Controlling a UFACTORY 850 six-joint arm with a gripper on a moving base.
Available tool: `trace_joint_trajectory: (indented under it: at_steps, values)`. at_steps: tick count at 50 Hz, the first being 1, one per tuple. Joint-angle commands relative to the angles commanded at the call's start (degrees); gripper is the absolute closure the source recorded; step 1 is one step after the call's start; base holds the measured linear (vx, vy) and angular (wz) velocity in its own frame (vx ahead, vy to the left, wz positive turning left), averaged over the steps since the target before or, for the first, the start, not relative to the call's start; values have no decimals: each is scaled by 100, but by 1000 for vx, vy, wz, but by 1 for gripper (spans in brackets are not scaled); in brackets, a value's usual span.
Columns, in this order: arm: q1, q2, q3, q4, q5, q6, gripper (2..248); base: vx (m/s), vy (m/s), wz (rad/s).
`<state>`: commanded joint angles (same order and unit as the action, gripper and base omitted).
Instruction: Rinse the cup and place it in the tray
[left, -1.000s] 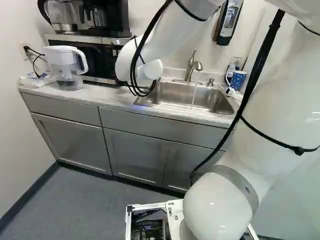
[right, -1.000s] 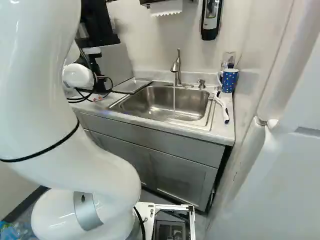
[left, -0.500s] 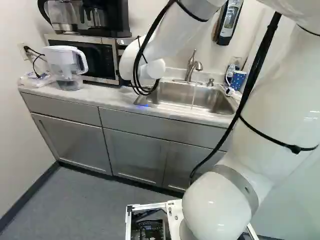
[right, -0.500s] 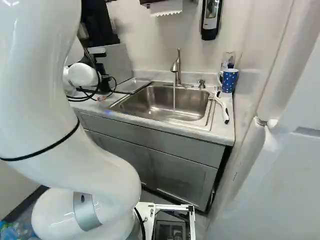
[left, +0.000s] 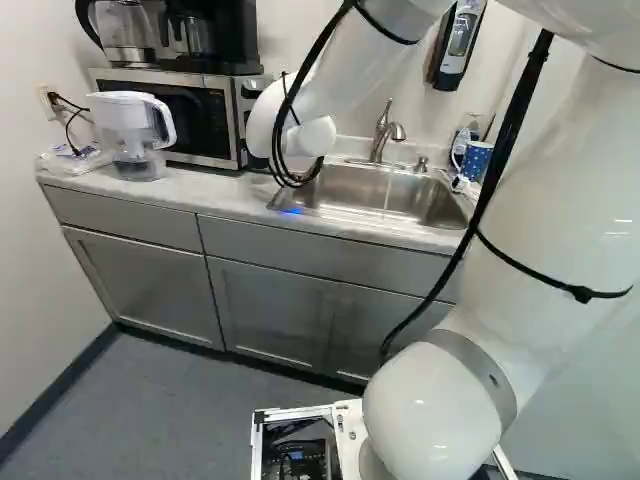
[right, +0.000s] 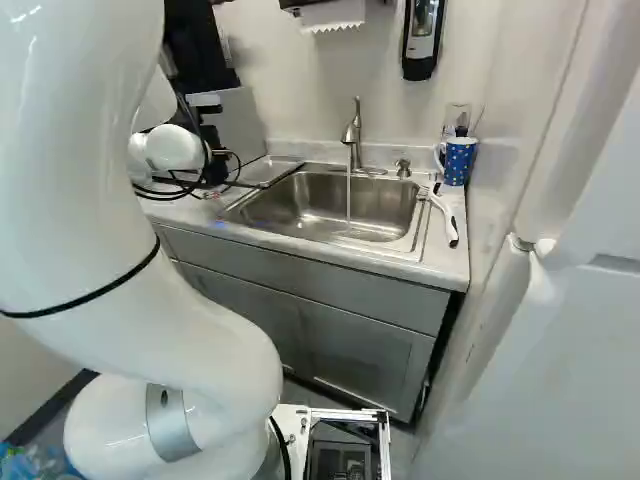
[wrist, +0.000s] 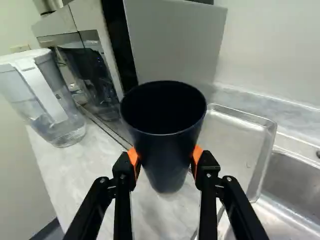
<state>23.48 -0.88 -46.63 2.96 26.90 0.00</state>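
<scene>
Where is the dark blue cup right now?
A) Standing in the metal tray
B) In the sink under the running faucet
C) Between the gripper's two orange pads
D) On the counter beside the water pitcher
C: the wrist view shows the dark blue cup pinched from both sides by the gripper's orange pads, with the metal tray beyond it.

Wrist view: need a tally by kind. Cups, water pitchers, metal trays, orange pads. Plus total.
Cups: 1 (dark cup, held in the pincer)
Water pitchers: 1 (clear pitcher on the counter)
Metal trays: 1 (shallow tray beside the sink)
Orange pads: 2 (one each side of the cup)
Total: 5
</scene>
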Motion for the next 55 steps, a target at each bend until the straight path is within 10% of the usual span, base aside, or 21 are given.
trace_joint_trajectory:
  at_steps: [55]
  values:
    - [-829, -63, -63, 0, 0, 0, 129, 0, 0, 0]
